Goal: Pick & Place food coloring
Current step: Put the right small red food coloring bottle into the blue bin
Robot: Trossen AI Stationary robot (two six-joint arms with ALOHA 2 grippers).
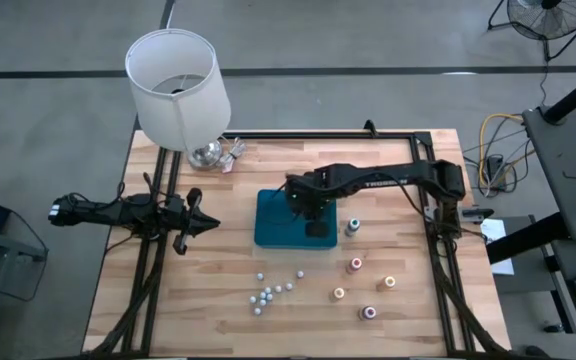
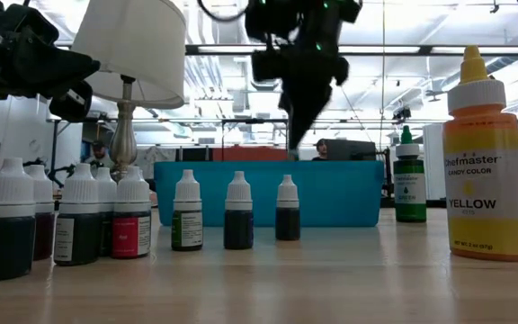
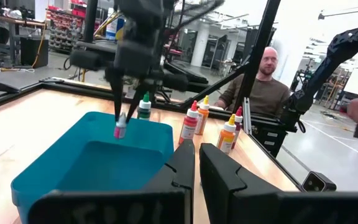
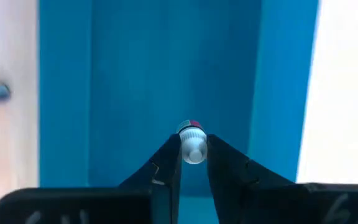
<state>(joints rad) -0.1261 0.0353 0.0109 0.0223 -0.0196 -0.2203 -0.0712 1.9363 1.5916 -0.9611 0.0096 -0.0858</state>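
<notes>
High view: my right gripper (image 1: 305, 205) hangs over the blue tray (image 1: 268, 232); the left gripper (image 1: 206, 224) waits beside it, fingers together. Left wrist view: a small pink food coloring bottle (image 3: 120, 129) is pinched above the tray. Right wrist view: fingertips (image 4: 173, 149) are clamped on its white cap.

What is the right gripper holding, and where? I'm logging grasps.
The right gripper pinches a small pink-labelled bottle by its white cap, above the blue tray.

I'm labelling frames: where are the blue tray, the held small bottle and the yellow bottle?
blue tray (image 1: 272, 226): high view, bare floor.
held small bottle (image 4: 194, 149): right wrist view, white cap.
yellow bottle (image 2: 485, 184): low view, label.
</notes>
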